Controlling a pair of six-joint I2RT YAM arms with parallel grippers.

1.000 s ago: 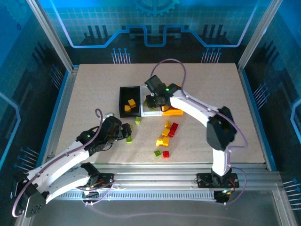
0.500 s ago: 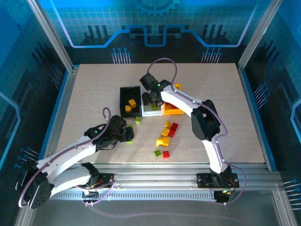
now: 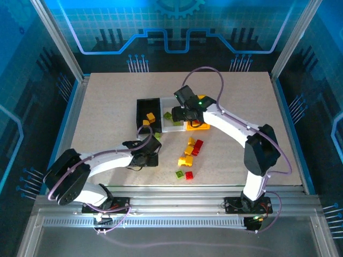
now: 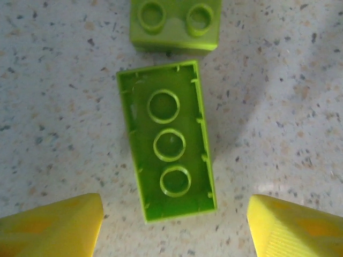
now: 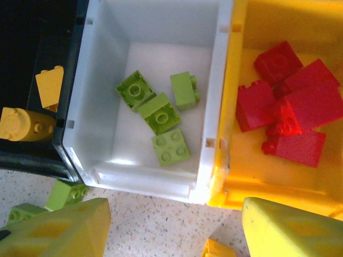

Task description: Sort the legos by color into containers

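Observation:
A lime green lego [image 4: 169, 142] lies underside up on the table, just ahead of my left gripper [image 4: 174, 227]. The gripper is open, with a yellow fingertip [image 4: 51, 225] on each side and apart from the brick. A second green lego [image 4: 174, 24] lies beyond it. In the top view the left gripper [image 3: 149, 155] is low over the table. My right gripper [image 5: 174, 230] is open and holds nothing, above the near rim of the white container [image 5: 142, 179], which holds several green legos [image 5: 161, 112]. The black container [image 5: 32, 80] holds yellow legos, the yellow-orange container [image 5: 241, 193] red ones.
Loose legos lie right of the left gripper: yellow [image 3: 190, 142], red [image 3: 198, 145], yellow [image 3: 185, 159], green [image 3: 179, 174] and red [image 3: 188, 175]. A green lego [image 3: 157, 136] sits near the black container [image 3: 140, 115]. Bare table lies far left and far right.
The left arm swung right and brought its gripper over the green lego, its jaws narrowing. The right gripper opened over the white container and shifted slightly right.

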